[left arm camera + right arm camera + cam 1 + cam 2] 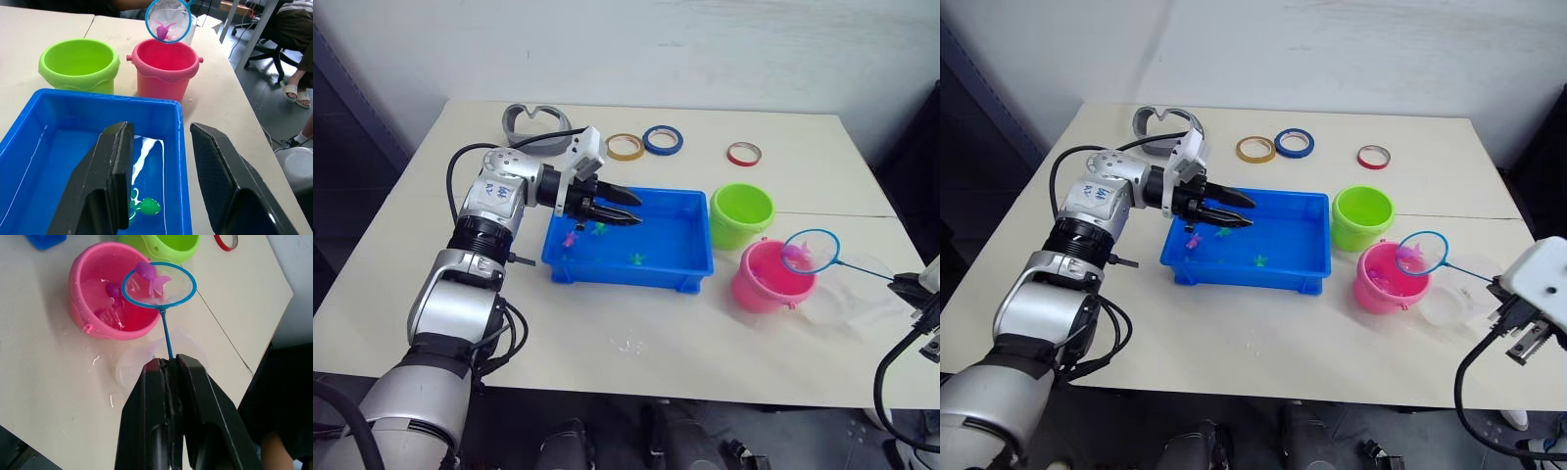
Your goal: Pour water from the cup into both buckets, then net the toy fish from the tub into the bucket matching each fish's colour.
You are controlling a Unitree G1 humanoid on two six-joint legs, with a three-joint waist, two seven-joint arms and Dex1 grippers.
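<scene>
**Pink fish in my net above the pink bucket**

My left gripper [625,208] hangs over the 9 o'clock end of the shallow bright blue rectangular plastic tub [680,262], its two black fingers [105,181] spread well apart with nothing between them and nothing touched. The head views show small toy fish by that end of the tub, pink and green [570,238], and one green fish [636,258] nearer the middle. My left wrist view shows what they do not: the thin water film on the tub floor and a green fish [146,206] lying just below the gap between my fingers.

At 3 o'clock from the tub stands the lime green round plastic bucket [741,214], and at 5 o'clock from that, touching or nearly so, the bright pink round plastic bucket [769,278].

The small round net with the light blue hoop [811,252] hovers over the pink bucket's far rim. My right wrist view looks down into it: a pink-purple fish [149,275] sits in the mesh, more purple fish [113,291] lie in the water inside the pink bucket, and the wide clear plastic cup [142,364] stands on the table just beside that bucket, under the net's handle.

My right gripper [168,363] is at 3 o'clock, pinched tight on the thin handle.
</scene>
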